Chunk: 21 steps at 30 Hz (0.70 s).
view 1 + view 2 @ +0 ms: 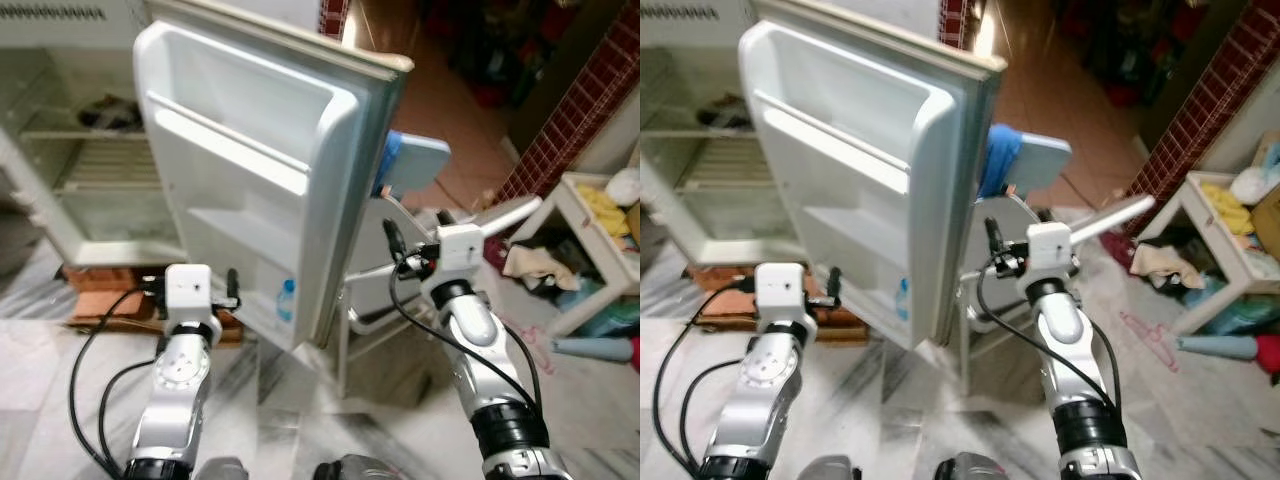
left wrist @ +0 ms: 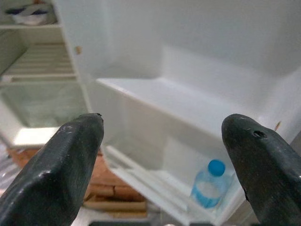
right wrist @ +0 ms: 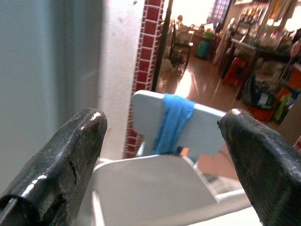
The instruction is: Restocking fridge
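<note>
Fridge door point(image 1: 250, 170), open; bottle point(image 2: 209, 184) shelved below spread, empty left gripper point(image 2: 162, 165). Right gripper point(image 3: 162, 155) likewise spread, empty. Approach squarely.

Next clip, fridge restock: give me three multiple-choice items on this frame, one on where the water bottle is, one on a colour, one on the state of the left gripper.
1. Where does the water bottle stand?
A. in the lowest rack of the open fridge door
B. on the chair
C. on the floor

2. What colour is the cloth hung over the back of the chair?
A. red
B. blue
C. yellow

3. How is the left gripper?
A. shut on the bottle
B. shut on nothing
C. open, holding nothing

Key: 1 A, the bottle sits low in the door's bottom shelf. 2 B, the draped cloth is blue. 3 C, the fingers stand wide apart with nothing between them.
</note>
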Tool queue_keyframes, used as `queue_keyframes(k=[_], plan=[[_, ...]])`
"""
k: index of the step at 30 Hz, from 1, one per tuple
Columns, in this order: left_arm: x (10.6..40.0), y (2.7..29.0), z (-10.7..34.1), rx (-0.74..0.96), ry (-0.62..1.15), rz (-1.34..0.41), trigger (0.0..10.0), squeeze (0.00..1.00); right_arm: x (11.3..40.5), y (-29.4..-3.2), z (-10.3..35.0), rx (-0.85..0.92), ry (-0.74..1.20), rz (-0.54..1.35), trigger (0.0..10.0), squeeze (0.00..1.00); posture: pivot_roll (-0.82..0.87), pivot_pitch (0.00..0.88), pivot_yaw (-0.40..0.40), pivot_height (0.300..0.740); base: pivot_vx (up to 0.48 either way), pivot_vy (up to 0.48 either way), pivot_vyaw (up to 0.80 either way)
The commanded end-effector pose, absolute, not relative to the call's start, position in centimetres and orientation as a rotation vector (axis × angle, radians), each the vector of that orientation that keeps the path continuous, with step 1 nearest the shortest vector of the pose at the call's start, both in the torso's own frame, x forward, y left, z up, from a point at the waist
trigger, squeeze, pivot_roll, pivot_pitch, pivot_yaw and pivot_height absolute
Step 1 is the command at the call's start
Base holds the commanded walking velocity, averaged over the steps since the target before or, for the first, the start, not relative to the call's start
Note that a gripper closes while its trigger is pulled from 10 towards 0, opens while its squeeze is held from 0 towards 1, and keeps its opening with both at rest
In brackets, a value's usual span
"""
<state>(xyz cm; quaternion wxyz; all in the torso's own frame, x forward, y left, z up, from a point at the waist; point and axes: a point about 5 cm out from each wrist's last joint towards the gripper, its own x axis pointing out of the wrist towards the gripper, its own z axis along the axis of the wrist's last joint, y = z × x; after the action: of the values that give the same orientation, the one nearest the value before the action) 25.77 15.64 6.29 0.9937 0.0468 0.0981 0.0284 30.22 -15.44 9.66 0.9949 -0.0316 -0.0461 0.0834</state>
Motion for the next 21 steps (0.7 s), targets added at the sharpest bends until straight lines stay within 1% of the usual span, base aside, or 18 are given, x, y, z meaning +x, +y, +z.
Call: queue_keyframes(k=[1,4,5,6,7,8,9,13,16,17,18,19,21], plan=[[25.6,16.1,6.3,0.104,0.198,0.062,10.0,0.0,30.2,-15.1,9.7,-0.058,-0.094,0.172,10.0,0.0,0.09,0.03,-0.07,0.74,0.0,0.0,0.0],[25.2,16.1,6.1,0.107,0.209,0.056,10.0,0.0,30.2,-15.1,9.7,-0.059,-0.095,0.174,10.0,0.0,0.09,0.032,-0.068,0.74,0.0,0.0,0.0],[24.5,16.5,5.8,0.114,0.231,0.063,10.0,0.0,30.2,-15.0,9.7,-0.073,-0.099,0.184,10.0,0.0,0.09,0.033,-0.066,0.74,0.0,0.0,0.0],[24.5,16.5,5.8,0.114,0.231,0.063,10.0,0.0,30.2,-15.0,9.7,-0.073,-0.099,0.184,10.0,0.0,0.09,0.033,-0.066,0.74,0.0,0.0,0.0],[23.9,16.8,5.6,0.159,0.229,0.052,10.0,0.0,30.1,-15.0,9.7,-0.077,-0.104,0.19,10.0,0.0,0.09,0.038,-0.063,0.74,0.0,0.0,0.6],[23.9,16.8,5.6,0.159,0.229,0.052,10.0,0.0,30.1,-15.0,9.7,-0.077,-0.104,0.19,10.0,0.0,0.09,0.038,-0.063,0.74,0.0,0.0,0.6],[23.2,17.0,5.6,0.222,0.219,0.028,10.0,0.0,30.1,-15.1,9.8,-0.08,-0.11,0.195,10.0,0.0,0.09,0.042,-0.065,0.74,0.0,0.0,0.79],[21.0,18.0,5.0,0.294,0.247,0.015,10.0,0.0,30.5,-15.3,9.8,-0.082,-0.107,0.185,10.0,0.0,0.11,0.052,-0.071,0.74,0.0,0.0,0.79],[20.5,18.1,4.7,0.285,0.27,0.003,10.0,0.0,30.9,-15.3,10.0,-0.081,-0.109,0.184,10.0,0.0,0.12,0.056,-0.076,0.74,0.0,0.0,0.79],[20.1,18.0,4.0,0.243,0.333,-0.028,10.0,0.0,31.3,-15.3,10.3,-0.066,-0.111,0.169,10.0,0.0,0.13,0.056,-0.079,0.74,0.0,0.0,0.64],[20.0,18.0,3.6,0.229,0.36,-0.042,10.0,0.0,31.5,-15.3,10.5,-0.059,-0.112,0.163,10.0,0.0,0.13,0.056,-0.08,0.74,0.0,0.0,0.64],[19.8,17.8,3.1,0.216,0.396,-0.064,10.0,0.0,31.9,-15.4,10.8,-0.062,-0.119,0.144,10.0,0.0,0.13,0.056,-0.081,0.74,0.0,0.0,0.43],[19.8,17.8,3.2,0.22,0.401,-0.074,10.0,0.0,32.2,-15.6,11.1,-0.07,-0.126,0.129,10.0,0.0,0.13,0.055,-0.082,0.74,0.0,0.0,0.0]])
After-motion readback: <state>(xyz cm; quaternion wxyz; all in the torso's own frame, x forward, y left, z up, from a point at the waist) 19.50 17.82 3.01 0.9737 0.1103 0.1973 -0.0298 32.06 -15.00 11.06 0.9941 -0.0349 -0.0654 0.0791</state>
